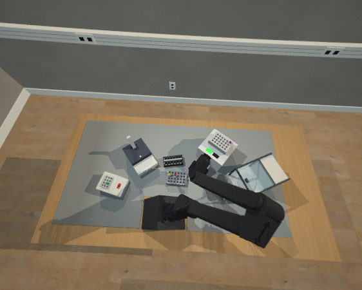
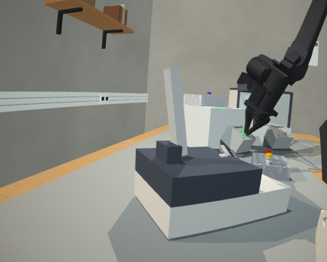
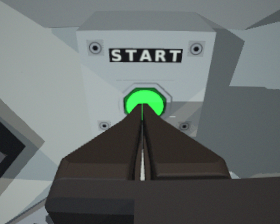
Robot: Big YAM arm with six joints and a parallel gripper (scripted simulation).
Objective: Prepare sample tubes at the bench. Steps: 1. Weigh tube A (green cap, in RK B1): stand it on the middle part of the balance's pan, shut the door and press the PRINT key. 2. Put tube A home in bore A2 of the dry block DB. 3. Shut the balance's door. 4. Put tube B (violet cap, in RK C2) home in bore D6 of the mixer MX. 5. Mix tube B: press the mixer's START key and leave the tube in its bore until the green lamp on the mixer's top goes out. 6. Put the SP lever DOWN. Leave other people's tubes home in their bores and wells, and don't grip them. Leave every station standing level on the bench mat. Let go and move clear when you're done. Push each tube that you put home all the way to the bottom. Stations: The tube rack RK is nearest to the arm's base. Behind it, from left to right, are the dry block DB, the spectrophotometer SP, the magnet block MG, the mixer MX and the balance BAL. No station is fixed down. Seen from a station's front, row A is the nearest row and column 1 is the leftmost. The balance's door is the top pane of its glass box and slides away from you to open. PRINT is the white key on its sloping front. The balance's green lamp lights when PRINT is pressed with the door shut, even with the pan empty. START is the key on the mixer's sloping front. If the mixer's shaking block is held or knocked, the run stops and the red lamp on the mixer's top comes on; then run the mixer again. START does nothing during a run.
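I'm seeing dark grey walls (image 1: 200, 71) (image 2: 73, 140) beyond the counter's (image 1: 322, 225) (image 2: 96, 158) far edge, plank flooring (image 1: 80, 270) past its near edge, a wooden shelf (image 2: 87, 16) holding books (image 2: 113, 14), and hard shadows slanting across its near left corner.
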